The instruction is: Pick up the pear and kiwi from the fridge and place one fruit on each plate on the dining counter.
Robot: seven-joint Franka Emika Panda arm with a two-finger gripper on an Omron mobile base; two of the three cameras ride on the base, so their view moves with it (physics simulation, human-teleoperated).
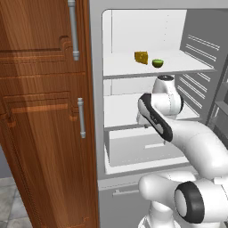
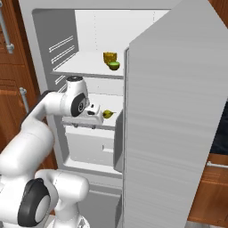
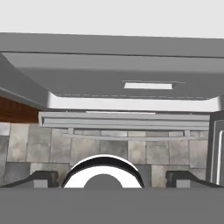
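Cabinet: the brown wooden cabinet [image 1: 44, 111] flanked the open fridge [image 1: 100, 133] on the left side of the left base view.
Upper shelf: the cheese wedge [image 1: 141, 57] sat just beside the kiwi [image 1: 157, 63], both well above the hand.
Middle shelf: the pear [image 2: 107, 114] lay near the shelf's front edge, just beside the hand.
Gripper: the gripper [image 3: 112, 178] stood released, its jaws spread wide and holding nothing, and looked down past the fridge drawer [image 3: 131, 83] at the floor.
Step in hand: reaching for the pear, by the look of it.
Doing it well: the jaws likely needed to straddle the pear before closing, clear of the fridge door [image 2: 173, 111].
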